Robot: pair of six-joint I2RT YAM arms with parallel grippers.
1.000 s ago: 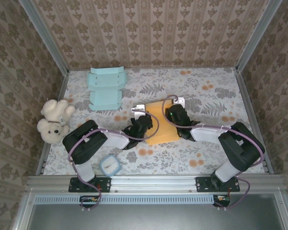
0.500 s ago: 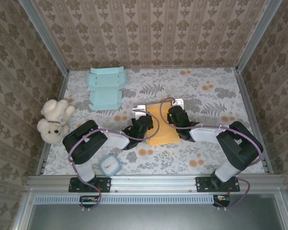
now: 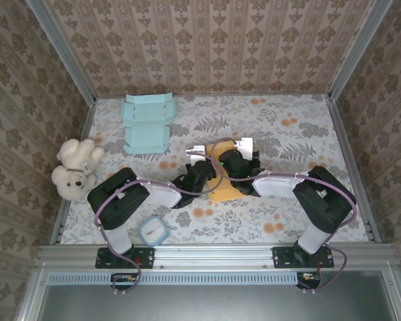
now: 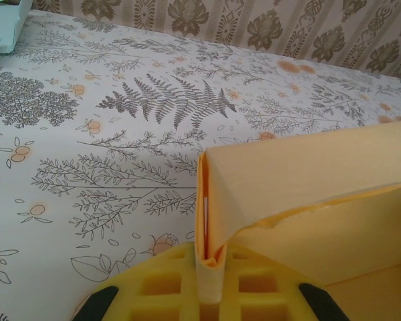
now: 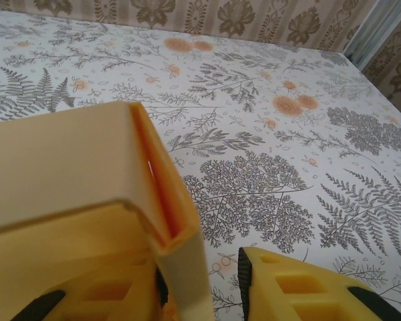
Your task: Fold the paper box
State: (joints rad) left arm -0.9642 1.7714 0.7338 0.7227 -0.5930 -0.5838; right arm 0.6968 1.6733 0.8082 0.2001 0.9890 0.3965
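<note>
Nearest the rail, a small pale-blue rounded-square object with a white face (image 3: 152, 231). Mid-table, the half-folded yellow paper box (image 4: 307, 174): pinched tight at one upright corner by the left gripper (image 4: 207, 267), straddled at another wall by the right gripper (image 5: 200, 281), jaws apart (one finger clear of the paper). Farther left, a cream plush teddy bear (image 3: 73, 167). At the back, flat pale-blue cardboard blanks (image 3: 147, 124).

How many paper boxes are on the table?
2: an orange box at the centre, partly folded, and a light blue box lying flat at the far left. None seems hidden.
</note>
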